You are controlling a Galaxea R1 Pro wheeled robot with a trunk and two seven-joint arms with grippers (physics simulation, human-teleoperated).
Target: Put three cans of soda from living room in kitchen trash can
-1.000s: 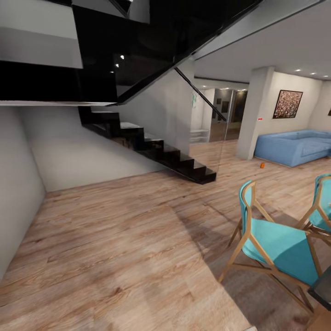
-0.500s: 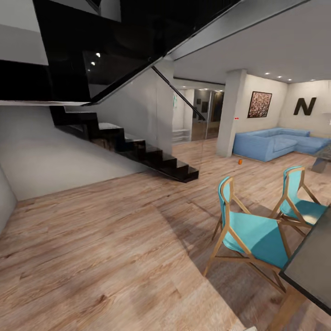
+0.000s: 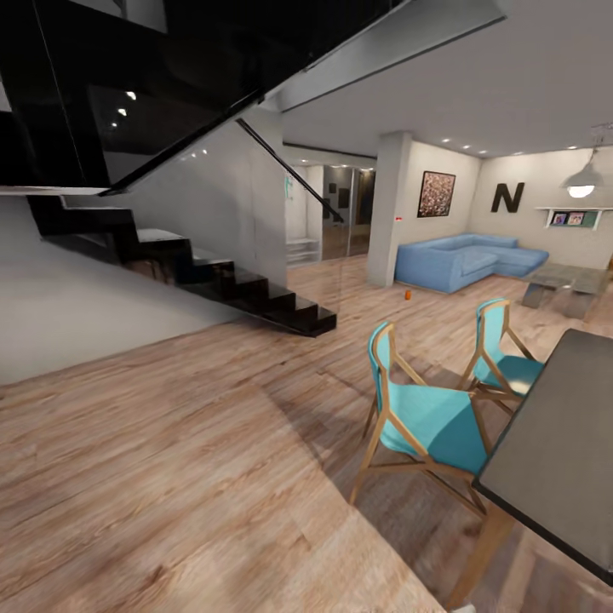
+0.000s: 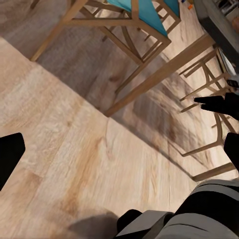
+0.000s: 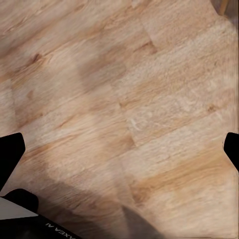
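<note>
Two turquoise chairs (image 3: 426,417) with pale wooden frames stand on the plank floor (image 3: 170,477) in the head view, drawn up beside a dark dining table (image 3: 558,451) whose corner cuts in at the lower right. Beyond them, across open floor, a single orange soda can (image 3: 408,295) stands upright and alone on the boards, just in front of the blue corner sofa (image 3: 464,260) in the living room; the chairs and table lie between the robot and it. A white pillar (image 3: 387,209) rises beside the sofa, with a speckled picture (image 3: 436,193) and a black letter N (image 3: 507,197) on the far wall, a grey low table (image 3: 566,285) to the sofa's right and a pendant lamp (image 3: 584,180) above. To the left a glossy black staircase (image 3: 247,294) with a glass balustrade climbs under a dark landing. In the left wrist view the left gripper (image 4: 122,149) points down at the floor, its two dark fingertips (image 4: 10,154) far apart at opposite edges with nothing between them; chair legs (image 4: 124,47), a slanted table leg (image 4: 159,74) and part of the robot's dark and grey body (image 4: 194,219) show below it. In the right wrist view the right gripper (image 5: 119,149) likewise faces bare wood planks, its fingertips (image 5: 11,149) spread wide at either edge and empty, with a shadow and a corner of the robot's base (image 5: 30,219) beneath.
</note>
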